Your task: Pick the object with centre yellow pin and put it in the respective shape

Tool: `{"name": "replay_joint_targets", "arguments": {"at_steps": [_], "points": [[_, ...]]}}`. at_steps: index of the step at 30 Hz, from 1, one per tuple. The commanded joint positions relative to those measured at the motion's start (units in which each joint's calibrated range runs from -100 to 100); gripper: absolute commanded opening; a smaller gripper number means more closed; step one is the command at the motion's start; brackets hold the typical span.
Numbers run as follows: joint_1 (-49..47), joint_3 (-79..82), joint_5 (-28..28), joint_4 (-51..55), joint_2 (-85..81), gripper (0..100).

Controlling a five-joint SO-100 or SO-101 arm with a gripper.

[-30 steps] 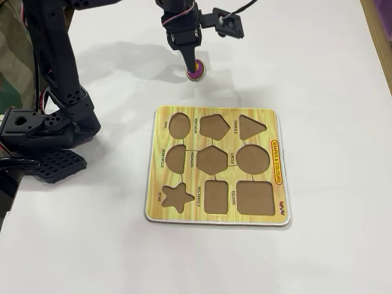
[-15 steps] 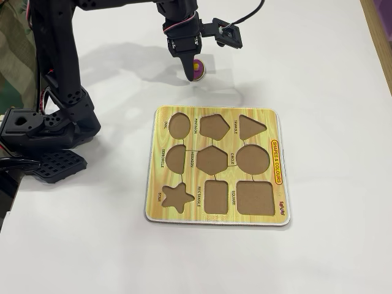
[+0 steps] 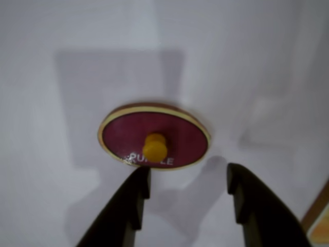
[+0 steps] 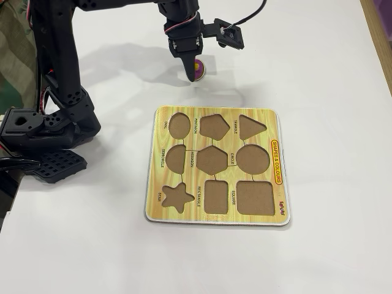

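Purple oval piece (image 3: 154, 136), pale cream rim, yellow centre knob (image 3: 154, 146), white lettering. Yellow wood-grain shape board (image 4: 217, 165), brown-floored cutouts, OVAL cutout (image 4: 179, 125) included. Black hand (image 3: 187, 198). White table (image 4: 331, 92).

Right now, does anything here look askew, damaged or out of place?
Nothing stands out. The purple oval piece lies flat on the white table beyond the shape board, whose cutouts are all empty. The gripper is open just short of the piece, not touching it.
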Motion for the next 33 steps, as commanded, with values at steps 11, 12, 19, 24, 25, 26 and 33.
{"name": "replay_joint_targets", "arguments": {"at_steps": [11,12,19,24,25,26,33], "points": [[1.07,-2.88,-0.22,-4.37,2.2,17],[1.07,-2.88,-0.22,-4.45,2.28,17],[0.97,-2.88,-0.17,-4.45,2.03,17],[0.48,-2.88,-0.17,-4.45,1.95,17],[0.38,-2.88,-0.17,-4.45,1.95,17],[0.28,-2.88,-0.17,-4.45,1.86,17],[0.19,-1.71,-0.07,-3.67,-2.07,17]]}}
